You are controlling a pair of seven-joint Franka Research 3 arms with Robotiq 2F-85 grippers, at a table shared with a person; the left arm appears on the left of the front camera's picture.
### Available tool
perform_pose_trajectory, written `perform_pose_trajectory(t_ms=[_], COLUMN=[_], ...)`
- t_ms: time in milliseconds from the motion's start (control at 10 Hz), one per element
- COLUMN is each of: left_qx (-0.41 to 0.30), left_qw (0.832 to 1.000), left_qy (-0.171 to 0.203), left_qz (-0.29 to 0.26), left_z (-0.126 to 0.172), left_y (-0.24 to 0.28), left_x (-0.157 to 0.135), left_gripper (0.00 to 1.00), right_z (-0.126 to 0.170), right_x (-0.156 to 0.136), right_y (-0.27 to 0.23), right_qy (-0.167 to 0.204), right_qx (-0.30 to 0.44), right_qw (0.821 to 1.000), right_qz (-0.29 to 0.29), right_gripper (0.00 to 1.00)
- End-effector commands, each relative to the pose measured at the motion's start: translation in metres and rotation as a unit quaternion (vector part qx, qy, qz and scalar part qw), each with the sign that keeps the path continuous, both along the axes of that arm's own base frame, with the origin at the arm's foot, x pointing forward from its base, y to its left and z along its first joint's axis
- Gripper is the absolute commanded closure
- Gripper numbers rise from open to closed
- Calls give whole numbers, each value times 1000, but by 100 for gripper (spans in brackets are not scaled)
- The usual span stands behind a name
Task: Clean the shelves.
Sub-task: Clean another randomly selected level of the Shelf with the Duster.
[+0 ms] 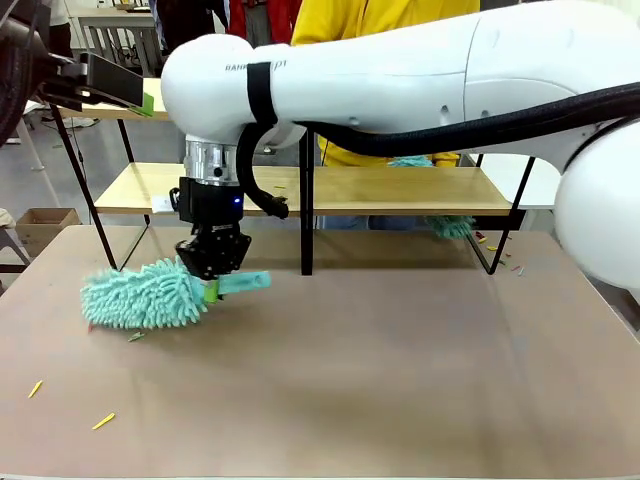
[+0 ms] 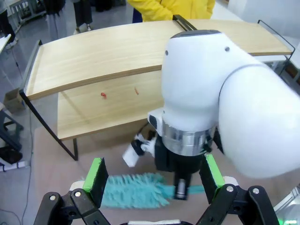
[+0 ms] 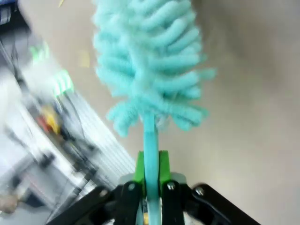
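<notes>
Two arms show in the front view: the right arm reaches across from picture right to the left half of the surface (image 1: 400, 400), and its right gripper (image 1: 212, 285) points down, clamped on the handle of a teal duster (image 1: 145, 296) whose fluffy head is held above the surface to the left of the fingers. The left gripper (image 1: 140, 100) sits high at the upper left, beside the top board; whether it is apart or together cannot be told there. The shelves (image 1: 320, 190) stand at the far side of the surface, light boards in a thin black frame with a black central upright, and a person in yellow (image 1: 380, 25) stands behind them. A few small yellow scraps (image 1: 103, 421) lie on the near left of the surface. In the left wrist view, the left gripper (image 2: 154, 180) has its green-padded fingers (image 2: 96, 176) spread wide apart with nothing between them, looking down on the right arm's wrist, the duster (image 2: 136, 190) and the shelves (image 2: 93, 61), whose lower board carries two small red specks (image 2: 103, 95). In the right wrist view, the right gripper (image 3: 151, 171) presses its green pads (image 3: 139, 166) together on the duster's thin handle, the fluffy head (image 3: 150, 61) extending away over the surface; the left side of this view is blurred.
</notes>
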State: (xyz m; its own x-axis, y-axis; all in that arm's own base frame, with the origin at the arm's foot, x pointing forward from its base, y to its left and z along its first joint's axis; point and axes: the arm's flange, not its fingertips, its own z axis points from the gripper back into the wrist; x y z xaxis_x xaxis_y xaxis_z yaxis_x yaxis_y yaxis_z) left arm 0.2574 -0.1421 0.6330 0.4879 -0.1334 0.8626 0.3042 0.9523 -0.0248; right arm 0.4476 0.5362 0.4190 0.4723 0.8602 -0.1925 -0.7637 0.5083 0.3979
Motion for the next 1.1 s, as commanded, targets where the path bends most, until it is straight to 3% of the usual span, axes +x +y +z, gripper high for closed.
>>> perform_pose_trajectory(t_ms=[0,100,300,400,700,1000], left_qx=[0,0,0,0,0,0], left_qw=[1000,1000,1000,1000,1000,1000], left_qy=[-1,-1,-1,-1,-1,-1], left_qz=[2,2,2,2,2,2], left_z=[1,1,1,1,1,1], left_y=[1,1,1,1,1,1], left_x=[0,0,0,0,0,0], left_gripper=[0,0,0,0,0,0], right_z=[19,27,50,63,85,75], right_x=[16,20,27,25,10,-36], right_y=[-3,-13,-42,-58,-132,-208], right_qy=[28,7,8,50,119,79], right_qx=[-19,-7,65,110,191,221], right_qw=[997,999,998,993,974,972], right_qz=[65,39,16,15,4,2], right_gripper=[88,88,88,88,88,88])
